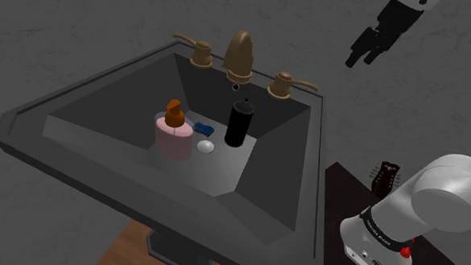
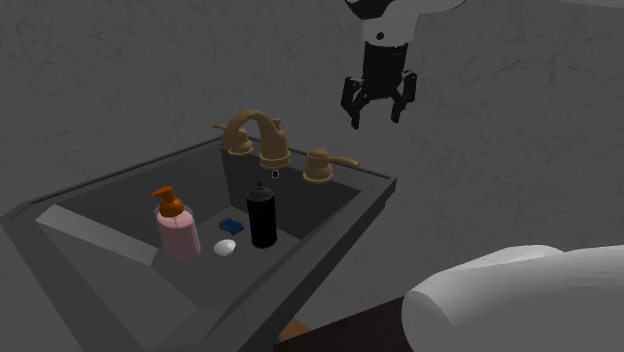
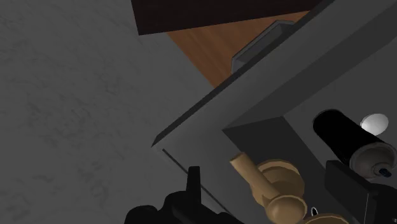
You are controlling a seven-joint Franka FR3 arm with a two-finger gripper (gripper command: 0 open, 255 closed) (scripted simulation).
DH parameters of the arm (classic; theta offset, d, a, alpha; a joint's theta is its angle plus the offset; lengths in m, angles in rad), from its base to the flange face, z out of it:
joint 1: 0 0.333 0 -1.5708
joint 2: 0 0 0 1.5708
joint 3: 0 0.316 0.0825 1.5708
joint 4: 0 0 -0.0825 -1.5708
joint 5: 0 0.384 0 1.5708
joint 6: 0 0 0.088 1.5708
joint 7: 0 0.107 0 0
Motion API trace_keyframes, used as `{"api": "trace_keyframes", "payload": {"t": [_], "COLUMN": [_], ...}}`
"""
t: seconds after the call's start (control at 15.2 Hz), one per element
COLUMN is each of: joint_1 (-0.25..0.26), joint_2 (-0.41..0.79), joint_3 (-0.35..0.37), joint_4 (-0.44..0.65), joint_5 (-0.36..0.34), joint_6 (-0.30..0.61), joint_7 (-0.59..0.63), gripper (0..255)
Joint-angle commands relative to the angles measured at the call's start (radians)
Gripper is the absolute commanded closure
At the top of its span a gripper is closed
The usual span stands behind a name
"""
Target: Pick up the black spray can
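The black spray can (image 1: 237, 124) stands upright in the dark grey sink (image 1: 66, 97), near the back wall below the bronze faucet (image 1: 240, 57). In the second exterior view the can (image 2: 262, 215) is well below my gripper (image 2: 378, 112), which hangs open in the air above the faucet's right handle (image 2: 322, 165). From the shoulder view my gripper (image 1: 361, 55) is high, up and to the right of the can. In the wrist view the can (image 3: 347, 137) lies beyond my right finger (image 3: 347, 188), and nothing is between the fingers of the gripper (image 3: 262, 167).
A pink soap bottle (image 1: 174, 132) with an orange pump stands left of the can, with a small white lump (image 1: 206, 147) and a blue item (image 1: 203, 129) between them. Faucet handles (image 1: 200, 54) flank the spout. The dark stand (image 1: 344, 196) adjoins the sink's right rim.
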State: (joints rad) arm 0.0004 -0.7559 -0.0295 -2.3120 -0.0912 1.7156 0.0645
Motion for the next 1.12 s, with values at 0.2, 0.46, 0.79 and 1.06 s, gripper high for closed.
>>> {"api": "trace_keyframes", "payload": {"t": [0.2,0.46,0.79,1.06], "joint_1": [0.004,0.010,0.009,-0.011], "joint_2": [-0.011,0.005,0.076,0.171], "joint_3": [0.063,0.152,0.275,0.383], "joint_4": [-0.076,-0.153,-0.205,-0.209], "joint_5": [0.028,0.063,0.092,0.091], "joint_6": [0.084,0.202,0.357,0.479], "joint_7": [0.105,0.248,0.433,0.592], "gripper": [0,0,0,0]}}
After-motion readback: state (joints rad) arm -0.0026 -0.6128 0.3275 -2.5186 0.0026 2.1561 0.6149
